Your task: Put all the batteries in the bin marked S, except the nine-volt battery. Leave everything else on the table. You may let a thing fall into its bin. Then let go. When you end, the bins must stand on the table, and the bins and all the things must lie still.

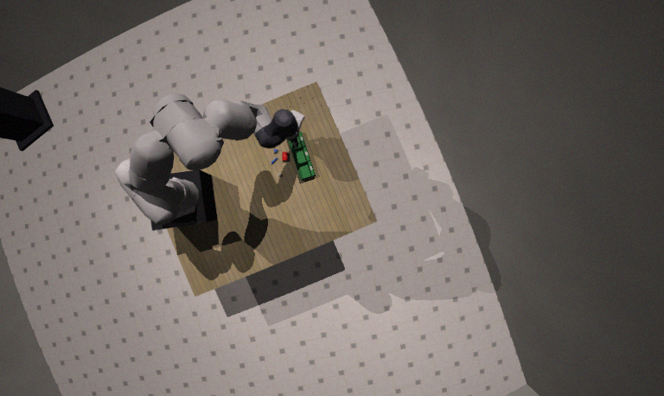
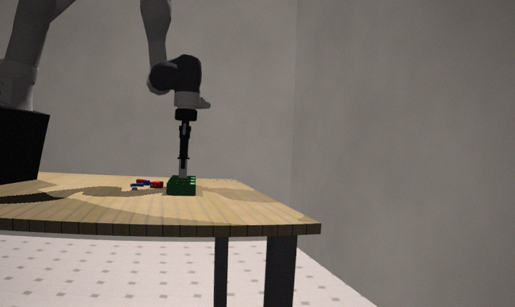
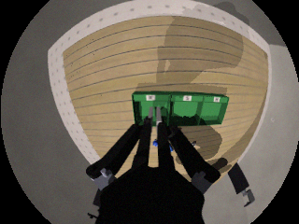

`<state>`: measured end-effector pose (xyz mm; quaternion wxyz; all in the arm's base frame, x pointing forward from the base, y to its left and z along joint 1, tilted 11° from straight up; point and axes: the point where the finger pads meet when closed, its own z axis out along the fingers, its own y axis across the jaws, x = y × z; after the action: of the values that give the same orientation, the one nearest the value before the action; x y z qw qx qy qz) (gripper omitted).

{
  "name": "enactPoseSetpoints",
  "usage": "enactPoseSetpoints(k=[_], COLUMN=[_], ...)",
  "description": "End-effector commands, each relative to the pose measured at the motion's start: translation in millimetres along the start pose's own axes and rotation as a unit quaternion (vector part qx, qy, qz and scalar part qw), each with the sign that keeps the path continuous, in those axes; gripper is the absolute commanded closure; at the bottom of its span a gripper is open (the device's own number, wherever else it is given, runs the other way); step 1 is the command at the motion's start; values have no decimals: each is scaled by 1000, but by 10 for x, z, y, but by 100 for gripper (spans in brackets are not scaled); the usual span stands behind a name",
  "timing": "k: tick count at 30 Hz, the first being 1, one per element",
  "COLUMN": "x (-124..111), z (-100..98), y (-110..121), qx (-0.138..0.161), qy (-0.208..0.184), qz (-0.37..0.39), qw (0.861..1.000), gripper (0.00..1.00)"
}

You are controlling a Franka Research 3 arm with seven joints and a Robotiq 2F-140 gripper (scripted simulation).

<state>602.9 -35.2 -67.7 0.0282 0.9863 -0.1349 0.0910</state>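
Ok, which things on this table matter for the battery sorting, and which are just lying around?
Job: green bins; two blue cylinders, likely batteries; fingers, shut above the bins.
Lying about: red block, maybe the nine-volt; small grey piece.
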Motion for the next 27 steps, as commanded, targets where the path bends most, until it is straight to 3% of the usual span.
enactPoseSetpoints(k=[1,27], x=[39,39], z=[70,97], y=[-11,-11], qx=[2,2], qy=[5,5], qz=[1,1], qw=[1000,1000], gripper=[95,95])
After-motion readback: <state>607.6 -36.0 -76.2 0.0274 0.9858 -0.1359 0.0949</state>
